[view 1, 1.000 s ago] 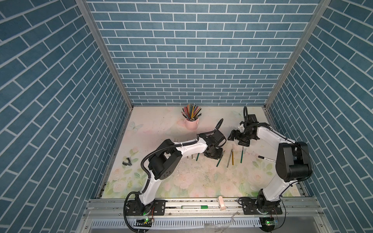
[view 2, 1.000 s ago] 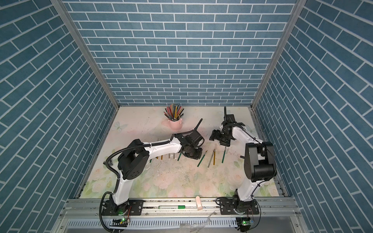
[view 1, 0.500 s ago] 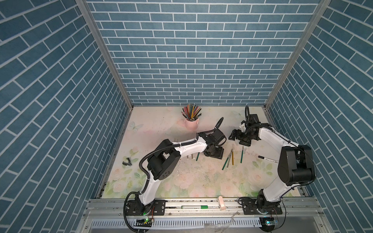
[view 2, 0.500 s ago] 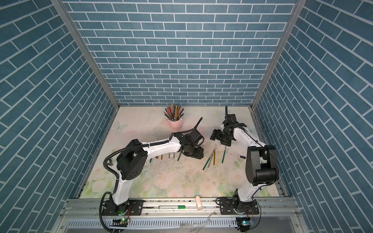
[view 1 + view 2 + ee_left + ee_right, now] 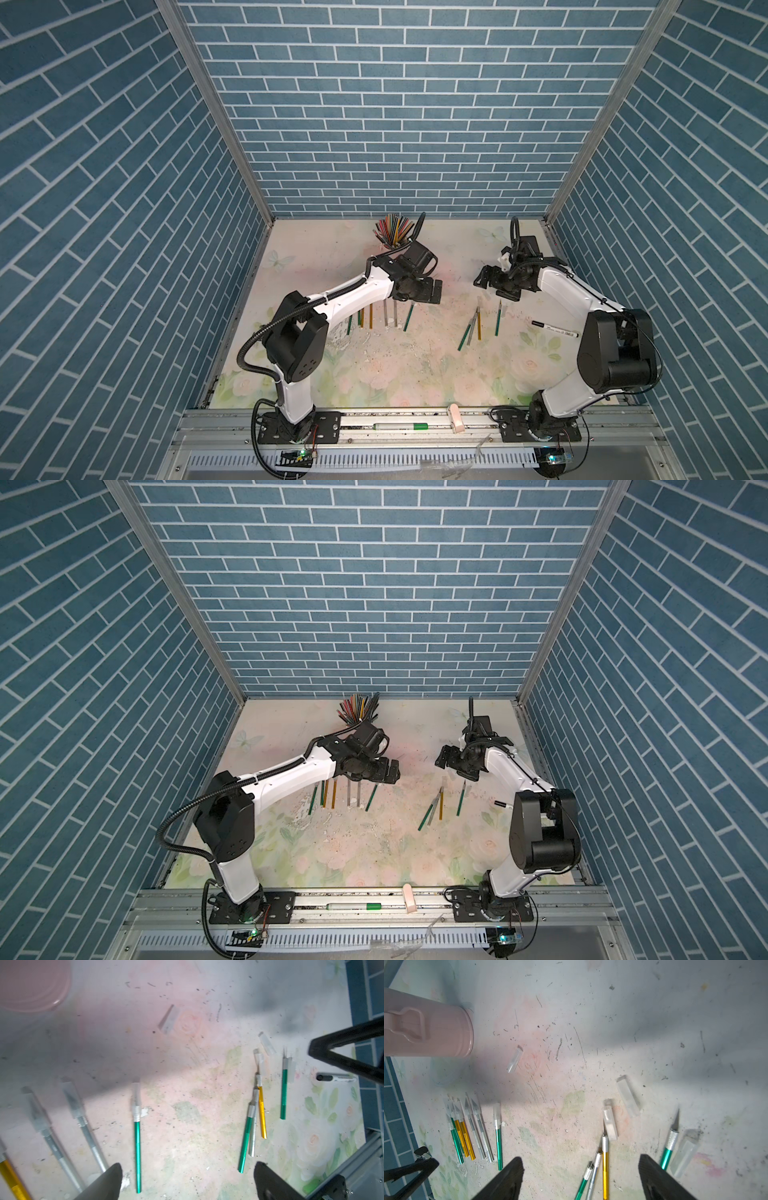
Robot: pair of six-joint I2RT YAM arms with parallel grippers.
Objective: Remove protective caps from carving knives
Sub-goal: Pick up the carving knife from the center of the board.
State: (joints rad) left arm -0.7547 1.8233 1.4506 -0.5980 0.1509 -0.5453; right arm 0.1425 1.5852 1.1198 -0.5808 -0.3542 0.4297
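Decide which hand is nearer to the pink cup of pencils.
Left. The left hand hovers close beside the pink cup, on its camera side; the right hand hangs farther off, beyond the left hand.
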